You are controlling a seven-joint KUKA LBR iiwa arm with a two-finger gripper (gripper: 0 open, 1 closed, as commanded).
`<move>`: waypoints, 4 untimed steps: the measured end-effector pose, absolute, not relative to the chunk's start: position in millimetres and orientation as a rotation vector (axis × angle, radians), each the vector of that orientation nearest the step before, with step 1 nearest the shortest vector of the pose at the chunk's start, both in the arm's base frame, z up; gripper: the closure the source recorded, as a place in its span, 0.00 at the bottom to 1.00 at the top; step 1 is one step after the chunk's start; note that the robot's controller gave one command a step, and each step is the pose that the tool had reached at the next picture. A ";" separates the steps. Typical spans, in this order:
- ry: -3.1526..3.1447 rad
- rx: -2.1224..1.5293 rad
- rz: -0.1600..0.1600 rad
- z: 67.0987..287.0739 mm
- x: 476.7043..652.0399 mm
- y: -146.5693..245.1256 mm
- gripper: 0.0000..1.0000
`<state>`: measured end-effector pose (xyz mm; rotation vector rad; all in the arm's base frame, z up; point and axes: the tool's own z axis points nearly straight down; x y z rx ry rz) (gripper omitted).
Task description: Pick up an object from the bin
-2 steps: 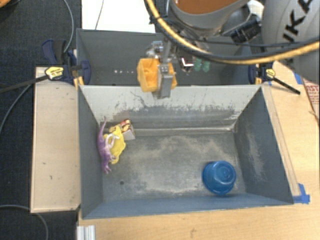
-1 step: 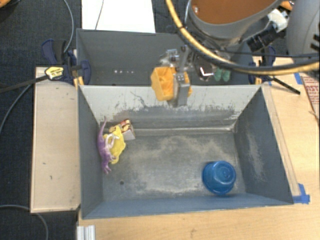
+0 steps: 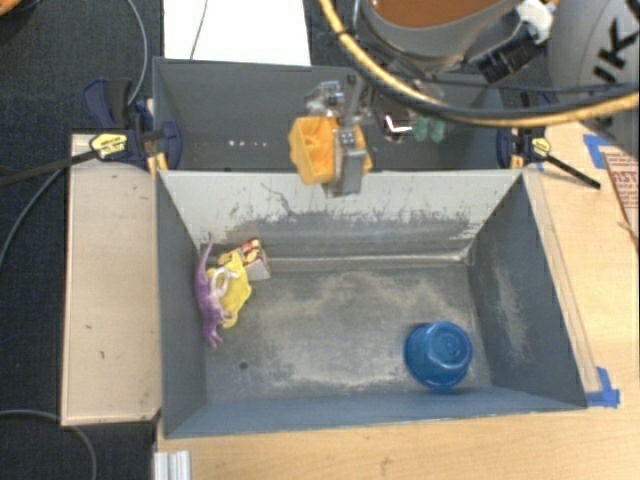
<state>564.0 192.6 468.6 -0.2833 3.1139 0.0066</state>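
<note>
– Most of the job looks done: the gripper (image 3: pixel 341 164) is clamped on a crumpled yellow thing (image 3: pixel 312 149), lifted clear over the bin's (image 3: pixel 520 268) far wall.
– What's left on the floor?
– A blue cup (image 3: pixel 437 355) toward the near right corner, and a yellow-and-purple toy heap (image 3: pixel 225 286) against the left wall. Only carrying it away remains, I reckon.

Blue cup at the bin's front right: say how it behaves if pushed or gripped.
The blue cup looks like rigid plastic, so should keep its shape. Hollow, so probably light. Standing on end on the bin floor, it would likely slide when pushed; tipped over, its round wall could roll.
</note>
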 end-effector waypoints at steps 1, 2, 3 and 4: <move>3.119 -0.266 0.011 465.5 587.2 214.2 0.00; 3.116 -0.264 0.009 467.6 589.8 202.0 0.00; 3.088 -0.478 0.009 450.9 560.0 156.7 0.00; 3.067 -0.608 0.004 457.2 548.9 133.3 0.00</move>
